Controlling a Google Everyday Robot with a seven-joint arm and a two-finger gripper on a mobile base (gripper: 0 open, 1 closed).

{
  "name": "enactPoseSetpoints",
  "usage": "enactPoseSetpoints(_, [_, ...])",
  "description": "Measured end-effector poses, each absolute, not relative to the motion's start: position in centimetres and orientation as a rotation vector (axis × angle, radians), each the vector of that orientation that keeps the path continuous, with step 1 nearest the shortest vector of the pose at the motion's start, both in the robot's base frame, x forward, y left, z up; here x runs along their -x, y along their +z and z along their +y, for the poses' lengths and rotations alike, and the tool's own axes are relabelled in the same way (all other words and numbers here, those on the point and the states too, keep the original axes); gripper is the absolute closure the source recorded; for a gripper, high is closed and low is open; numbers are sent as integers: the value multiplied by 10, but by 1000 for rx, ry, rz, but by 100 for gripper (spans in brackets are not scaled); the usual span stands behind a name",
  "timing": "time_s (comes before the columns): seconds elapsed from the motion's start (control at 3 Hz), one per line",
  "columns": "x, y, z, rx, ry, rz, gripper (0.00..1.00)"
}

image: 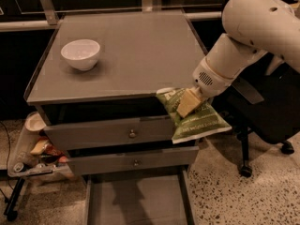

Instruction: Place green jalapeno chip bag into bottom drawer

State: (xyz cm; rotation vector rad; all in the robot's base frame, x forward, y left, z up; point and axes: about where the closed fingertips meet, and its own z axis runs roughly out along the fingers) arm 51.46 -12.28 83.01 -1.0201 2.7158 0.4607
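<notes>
The green jalapeno chip bag point(194, 118) hangs in the air in front of the cabinet's right side, level with the top drawer front. My gripper point(186, 105) is shut on the bag's upper part, its tan fingers point(188, 102) pressed over it. The white arm reaches in from the upper right. The bottom drawer point(136, 203) is pulled out at the bottom of the view, a shallow grey tray with nothing showing in it. The bag is above it and to its right.
A white bowl point(80, 54) sits on the grey cabinet top point(136, 55) at the left. Two upper drawers with knobs point(132, 134) are shut. A low cart with snacks point(33, 153) stands at left. A black office chair point(262, 121) stands at right.
</notes>
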Motion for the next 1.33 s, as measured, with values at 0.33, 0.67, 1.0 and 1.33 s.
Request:
enactPoseSetpoints(0.33, [-489,812,-125,1033,526,2729,100])
enactPoseSetpoints(0.67, [-452,767,-116,1060,616,2750,100])
enactPoseSetpoints(1.0, [-414,686,-105,1015,729,2863,100])
enactPoseSetpoints(1.33, [-414,686,-105,1015,729,2863,100])
